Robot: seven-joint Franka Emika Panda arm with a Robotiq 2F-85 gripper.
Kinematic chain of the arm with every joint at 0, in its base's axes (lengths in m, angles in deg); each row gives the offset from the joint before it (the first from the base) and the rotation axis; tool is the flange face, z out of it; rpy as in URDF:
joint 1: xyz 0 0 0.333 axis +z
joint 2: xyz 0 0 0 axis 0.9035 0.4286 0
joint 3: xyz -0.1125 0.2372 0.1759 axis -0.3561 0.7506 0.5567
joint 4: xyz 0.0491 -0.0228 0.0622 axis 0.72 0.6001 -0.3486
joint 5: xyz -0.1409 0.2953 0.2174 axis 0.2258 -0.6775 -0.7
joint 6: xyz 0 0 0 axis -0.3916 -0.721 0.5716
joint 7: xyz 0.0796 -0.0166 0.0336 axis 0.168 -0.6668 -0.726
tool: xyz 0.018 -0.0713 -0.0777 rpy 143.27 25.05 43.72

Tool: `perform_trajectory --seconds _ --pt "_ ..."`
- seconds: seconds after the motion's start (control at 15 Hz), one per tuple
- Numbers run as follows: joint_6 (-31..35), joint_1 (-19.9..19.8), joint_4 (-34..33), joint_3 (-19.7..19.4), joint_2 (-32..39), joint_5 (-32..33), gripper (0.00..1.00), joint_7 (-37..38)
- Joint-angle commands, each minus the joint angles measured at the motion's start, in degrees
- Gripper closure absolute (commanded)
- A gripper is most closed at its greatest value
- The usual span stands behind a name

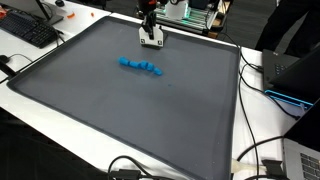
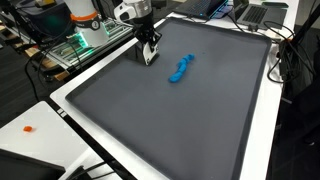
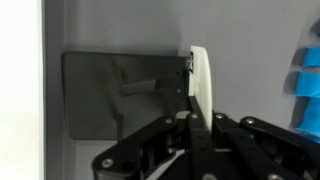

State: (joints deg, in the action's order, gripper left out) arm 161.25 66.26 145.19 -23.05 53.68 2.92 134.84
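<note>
My gripper (image 1: pixel 151 33) is at the far edge of a dark grey mat (image 1: pixel 120 110), low over it. It is shut on a thin white flat piece (image 3: pixel 203 78), which stands upright between the fingers (image 3: pixel 199 120). The piece also shows below the gripper in both exterior views (image 1: pixel 152 42) (image 2: pixel 150 58). A blue knobbly toy (image 1: pixel 141 66) lies on the mat a short way from the gripper, apart from it. It also shows in an exterior view (image 2: pixel 180 70) and at the right edge of the wrist view (image 3: pixel 308 85).
The mat lies on a white table (image 2: pixel 40 110). A keyboard (image 1: pixel 28 30) sits at one corner. Cables (image 1: pixel 262 150) and laptops (image 1: pixel 290 85) lie along one side. Electronics with green lights (image 2: pixel 80 40) stand behind the arm.
</note>
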Motion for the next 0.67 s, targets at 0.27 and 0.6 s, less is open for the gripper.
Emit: perform_trajectory --seconds 0.27,0.6 --pt "1.25 0.43 0.16 0.35 1.56 -2.25 0.99 -0.98" --pt "0.86 0.39 0.06 0.3 1.68 -2.19 0.99 -0.94"
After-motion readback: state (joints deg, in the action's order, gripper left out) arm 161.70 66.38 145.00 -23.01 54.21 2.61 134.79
